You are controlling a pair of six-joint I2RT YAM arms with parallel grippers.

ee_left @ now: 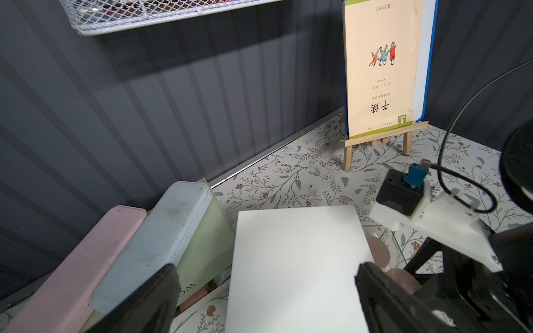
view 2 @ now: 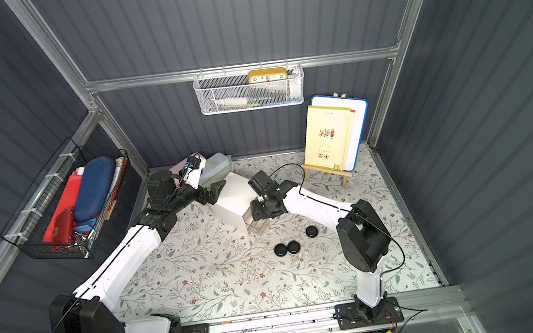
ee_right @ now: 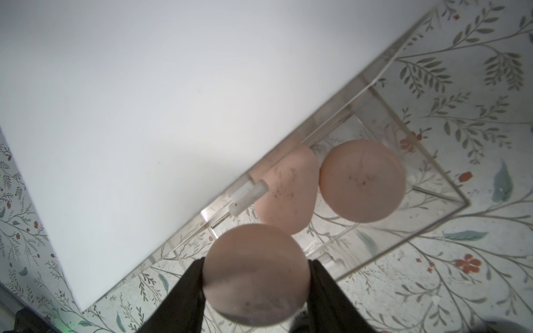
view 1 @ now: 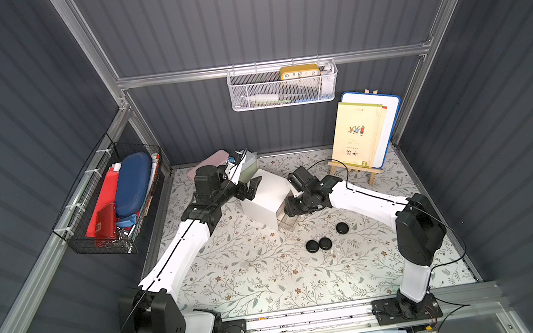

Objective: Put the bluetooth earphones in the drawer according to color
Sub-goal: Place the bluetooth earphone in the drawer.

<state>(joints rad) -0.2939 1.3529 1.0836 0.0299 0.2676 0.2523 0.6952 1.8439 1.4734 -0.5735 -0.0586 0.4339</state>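
**Right gripper holding pink case over the open drawer**

My right gripper (ee_right: pixel 256 263) is clamped on one pink earphone case (ee_right: pixel 255 276), held just above the pulled-out clear drawer (view 1: pixel 288 223) of the white cabinet (view 1: pixel 270 194). Two more pink cases (ee_right: pixel 362 181) (ee_right: pixel 285 193) lie inside that drawer, touching each other. My left gripper (view 1: pixel 253 188) is spread wide at the cabinet's opposite side; I cannot tell whether it touches. Three black cases are on the worktop (view 1: pixel 254 278) in front of the cabinet: two touching (view 1: pixel 312 246) (view 1: pixel 324 243), and the third (view 1: pixel 342 228) near them. No white cases are visible.
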